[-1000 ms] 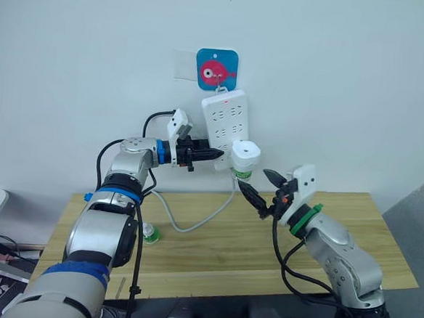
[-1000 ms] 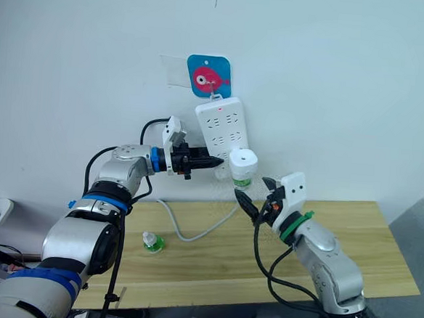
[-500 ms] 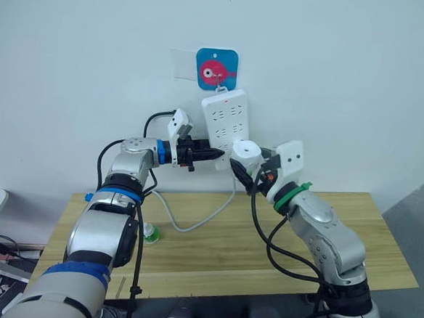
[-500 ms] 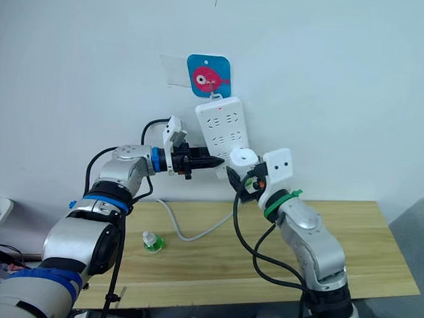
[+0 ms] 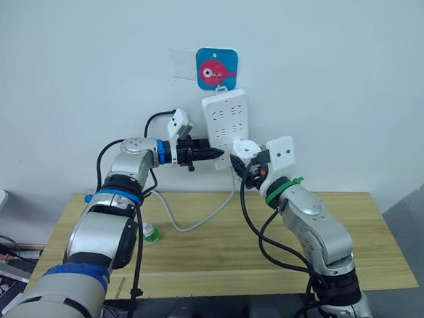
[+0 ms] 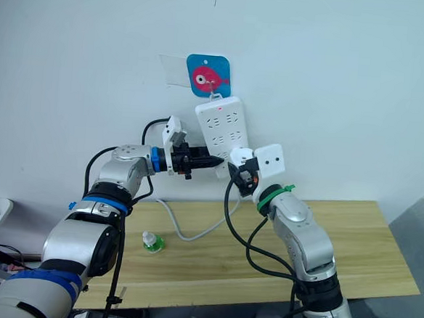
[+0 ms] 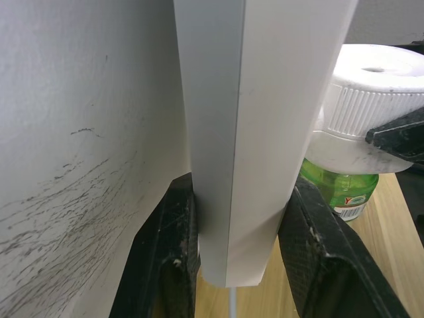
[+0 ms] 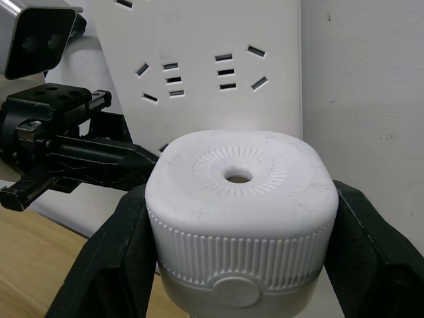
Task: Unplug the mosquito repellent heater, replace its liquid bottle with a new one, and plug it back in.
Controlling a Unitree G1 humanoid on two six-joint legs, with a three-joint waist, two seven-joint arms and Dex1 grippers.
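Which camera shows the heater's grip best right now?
Right wrist view: the mosquito repellent heater sits close-up between the right tool's fingers. Left wrist view shows its side above the green bottle; eye views show it small.

Soft, even room light fills the scene, with the pale wall [image 5: 348, 81] bright and free of glare. Only faint shadows fall behind the power strip [image 5: 225, 123]. In the left wrist view its near edge [image 7: 232, 132] looks soft (very close), washed nearly white.
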